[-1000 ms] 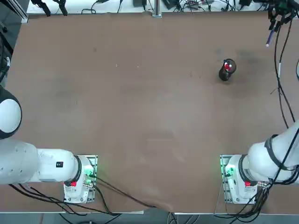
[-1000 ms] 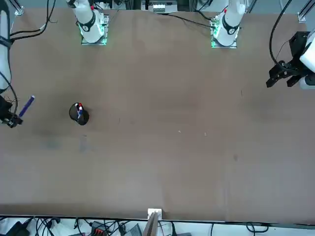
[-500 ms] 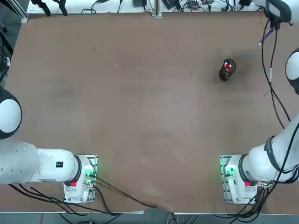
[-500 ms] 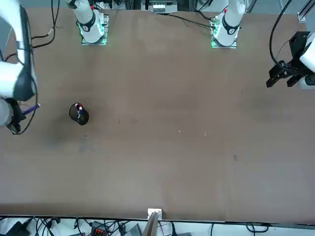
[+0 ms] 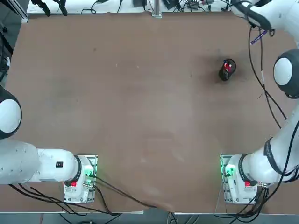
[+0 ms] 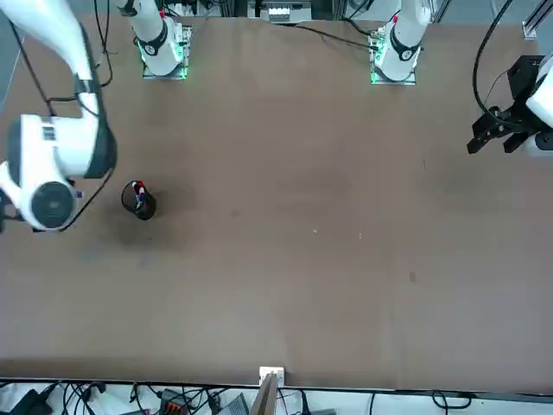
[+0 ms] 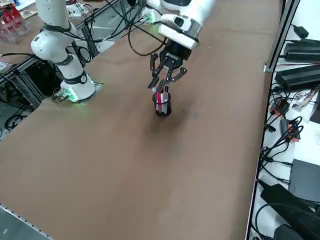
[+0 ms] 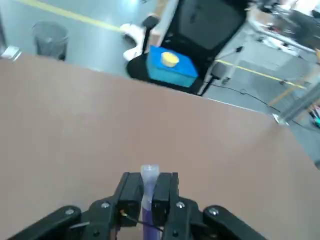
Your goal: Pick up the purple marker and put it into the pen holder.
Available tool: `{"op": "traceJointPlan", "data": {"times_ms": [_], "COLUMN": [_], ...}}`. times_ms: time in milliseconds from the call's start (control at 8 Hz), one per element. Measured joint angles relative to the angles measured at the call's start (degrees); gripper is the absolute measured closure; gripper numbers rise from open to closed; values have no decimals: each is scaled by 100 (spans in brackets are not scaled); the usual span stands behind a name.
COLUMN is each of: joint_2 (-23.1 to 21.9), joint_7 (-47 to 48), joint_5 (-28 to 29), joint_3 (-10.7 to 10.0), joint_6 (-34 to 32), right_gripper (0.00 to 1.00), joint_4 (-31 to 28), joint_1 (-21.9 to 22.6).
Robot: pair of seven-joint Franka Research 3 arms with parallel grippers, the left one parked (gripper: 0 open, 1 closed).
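Above brown table (image 5: 140,102), tool (image 8: 148,192) clamps purple marker (image 8: 148,200) nr pen holder (image 5: 226,70); cables (image 7: 280,130) alongside.

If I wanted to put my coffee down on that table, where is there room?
Nearly everywhere: the brown table lies bare from the pen holder across to its far side and down to the arm bases. The one busy spot is around the pen holder, where the right end effector holds the purple marker.
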Motion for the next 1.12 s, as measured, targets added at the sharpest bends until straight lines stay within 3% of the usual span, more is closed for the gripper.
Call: {"op": "traceJointPlan", "data": {"times_ms": [625,1125], "joint_2": [522,999], "joint_7": [2390,3333], "joint_5": [-20,-41], "joint_3": [-2,-7], "joint_6": [-798,-1075], "right_gripper": [85,85], "joint_4": [-193,-205], "joint_1": [731,1028]}}
